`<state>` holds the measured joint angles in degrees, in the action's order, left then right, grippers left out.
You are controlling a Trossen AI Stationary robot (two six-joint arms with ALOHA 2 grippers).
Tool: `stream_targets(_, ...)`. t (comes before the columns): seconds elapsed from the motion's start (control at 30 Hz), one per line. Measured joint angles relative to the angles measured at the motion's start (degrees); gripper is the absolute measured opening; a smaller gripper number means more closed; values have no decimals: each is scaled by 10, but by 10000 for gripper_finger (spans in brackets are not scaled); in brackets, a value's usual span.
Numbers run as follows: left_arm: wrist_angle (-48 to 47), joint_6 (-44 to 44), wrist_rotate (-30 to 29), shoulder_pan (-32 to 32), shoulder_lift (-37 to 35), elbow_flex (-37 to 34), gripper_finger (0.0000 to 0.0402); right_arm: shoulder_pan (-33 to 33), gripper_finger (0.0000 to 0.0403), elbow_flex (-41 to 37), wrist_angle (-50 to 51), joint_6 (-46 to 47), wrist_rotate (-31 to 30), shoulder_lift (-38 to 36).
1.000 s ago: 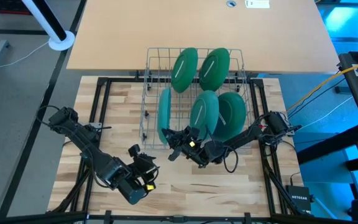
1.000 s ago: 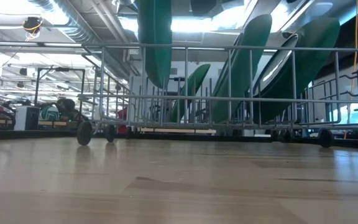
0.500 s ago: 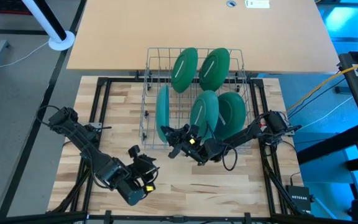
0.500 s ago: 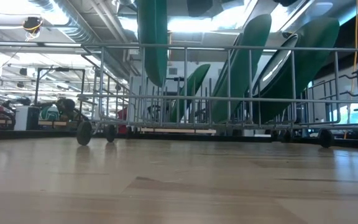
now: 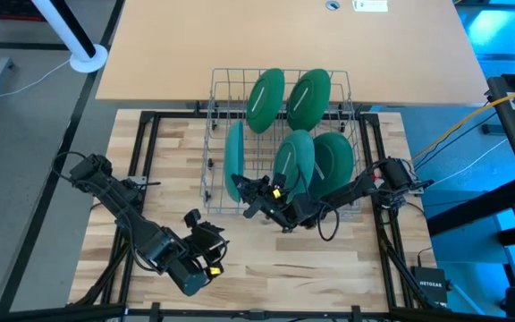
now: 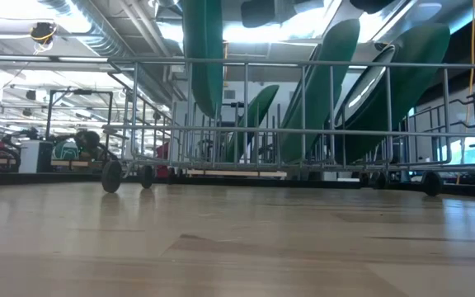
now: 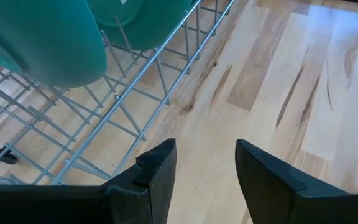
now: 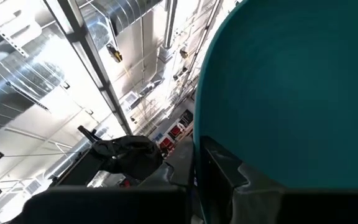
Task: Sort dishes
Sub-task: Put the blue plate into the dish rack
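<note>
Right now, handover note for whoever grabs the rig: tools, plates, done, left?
Right tool: shut on the leftmost plate, holding it on edge over the rack's left side.
Left tool: open, empty, waiting over the table's near-left part.
Other plates: four leaning in the rack, two at the back, two in front on the right.
Done: four plates racked.
Left: seat the held plate between the tines, release it, pull the right arm clear.
</note>
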<state>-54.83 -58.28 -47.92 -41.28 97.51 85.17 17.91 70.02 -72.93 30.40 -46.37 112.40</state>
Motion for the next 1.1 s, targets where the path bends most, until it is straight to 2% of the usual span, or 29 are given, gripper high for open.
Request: stream_targets(1.1,4,-3,-8,0,0,0,155,-1,26,0,11,-11,9,0)
